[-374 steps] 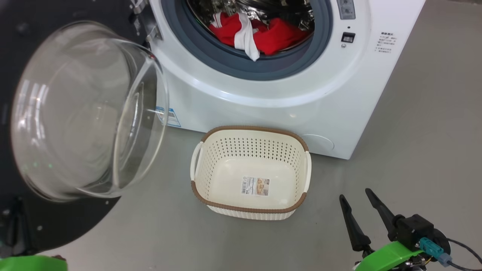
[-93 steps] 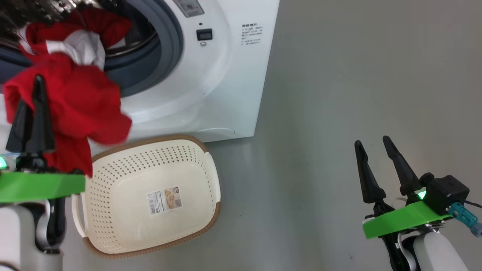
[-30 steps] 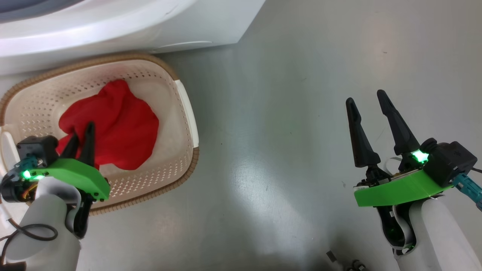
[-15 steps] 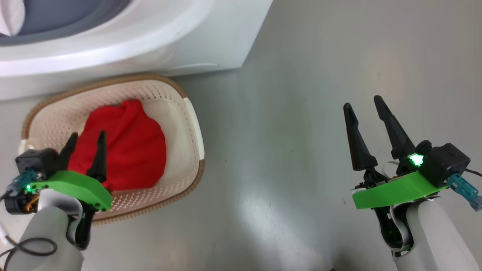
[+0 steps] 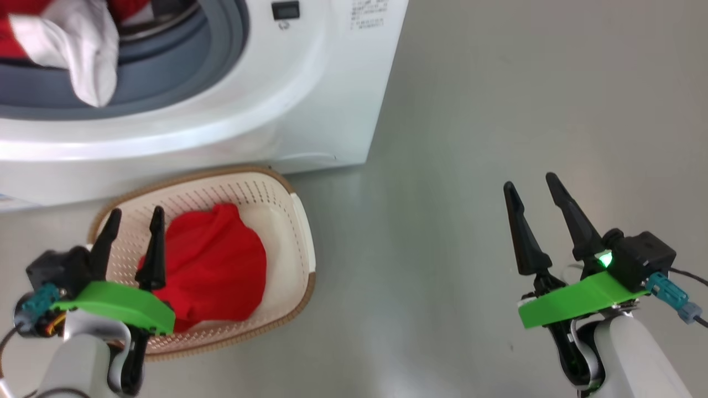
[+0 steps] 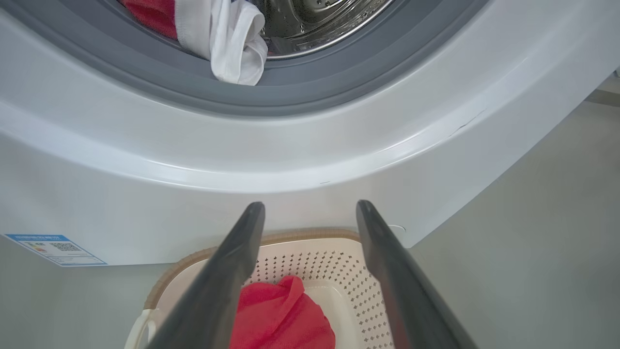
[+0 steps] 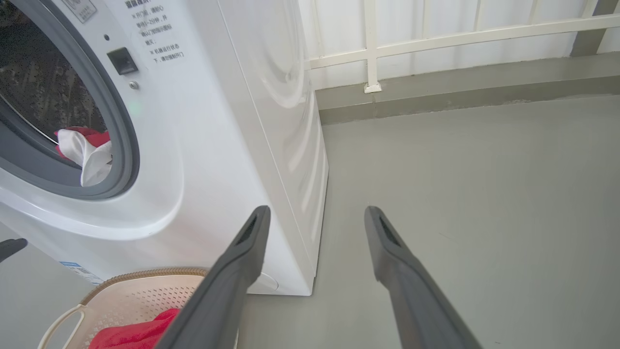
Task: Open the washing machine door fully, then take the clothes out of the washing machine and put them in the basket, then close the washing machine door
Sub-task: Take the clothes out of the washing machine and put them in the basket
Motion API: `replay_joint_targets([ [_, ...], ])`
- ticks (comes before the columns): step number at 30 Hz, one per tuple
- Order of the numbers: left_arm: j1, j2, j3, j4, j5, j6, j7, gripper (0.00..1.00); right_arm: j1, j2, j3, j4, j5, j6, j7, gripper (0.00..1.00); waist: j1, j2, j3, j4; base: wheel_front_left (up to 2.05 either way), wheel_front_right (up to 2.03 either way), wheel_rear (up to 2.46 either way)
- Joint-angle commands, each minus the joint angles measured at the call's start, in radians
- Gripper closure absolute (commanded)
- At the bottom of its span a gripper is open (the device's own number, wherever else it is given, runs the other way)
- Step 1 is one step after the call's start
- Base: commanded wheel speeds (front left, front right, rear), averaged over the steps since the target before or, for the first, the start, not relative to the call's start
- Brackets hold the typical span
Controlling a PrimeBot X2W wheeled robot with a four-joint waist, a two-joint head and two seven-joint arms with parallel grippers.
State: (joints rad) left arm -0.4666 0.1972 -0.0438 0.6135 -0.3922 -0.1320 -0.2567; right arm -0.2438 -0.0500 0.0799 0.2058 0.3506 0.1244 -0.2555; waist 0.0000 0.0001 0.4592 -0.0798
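A red garment (image 5: 215, 271) lies loose in the cream basket (image 5: 301, 243) on the floor before the white washing machine (image 5: 310, 110). More clothes (image 5: 72, 44), red with a white part, hang over the grey gasket at the drum mouth. My left gripper (image 5: 135, 218) is open above the basket's left side, nothing between its fingers. My right gripper (image 5: 531, 185) is open over bare floor at the right. In the left wrist view the red garment (image 6: 281, 320) sits below the open fingers (image 6: 232, 261), and the white cloth (image 6: 227, 43) hangs above. The door is out of view.
Grey floor (image 5: 498, 99) stretches right of the machine. In the right wrist view a white railing (image 7: 436, 39) and a low wall stand behind the machine. A blue sticker (image 6: 53, 247) marks the machine's lower front.
My left gripper has opened and let go of the red garment, which now rests in the basket. The camera has tilted up, bringing the drum mouth into view.
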Motion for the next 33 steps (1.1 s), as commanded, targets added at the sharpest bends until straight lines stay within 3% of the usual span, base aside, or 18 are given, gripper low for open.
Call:
replay_joint_targets([
  [1, 0.041, 0.022, 0.043, -0.041, 0.015, 0.001, -0.005, 0.00, 0.027, 0.000, 0.016, -0.014, -0.006, 0.006, -0.006, 0.00, 0.0000, -0.0001, -0.078, 0.021, 0.00, 0.00, 0.00],
  [21, 0.298, -0.044, 0.150, -0.344, 0.123, 0.001, -0.005, 0.00, 0.165, 0.000, -0.025, 0.012, -0.011, 0.006, -0.006, 0.00, 0.0000, -0.0001, -0.275, 0.053, 0.00, 0.00, 0.00],
  [33, 0.459, -0.100, 0.206, -0.480, 0.167, 0.001, -0.005, 0.00, 0.215, 0.000, -0.041, 0.004, -0.012, 0.006, -0.006, 0.00, 0.0000, -0.0001, -0.302, 0.046, 0.00, 0.00, 0.00],
])
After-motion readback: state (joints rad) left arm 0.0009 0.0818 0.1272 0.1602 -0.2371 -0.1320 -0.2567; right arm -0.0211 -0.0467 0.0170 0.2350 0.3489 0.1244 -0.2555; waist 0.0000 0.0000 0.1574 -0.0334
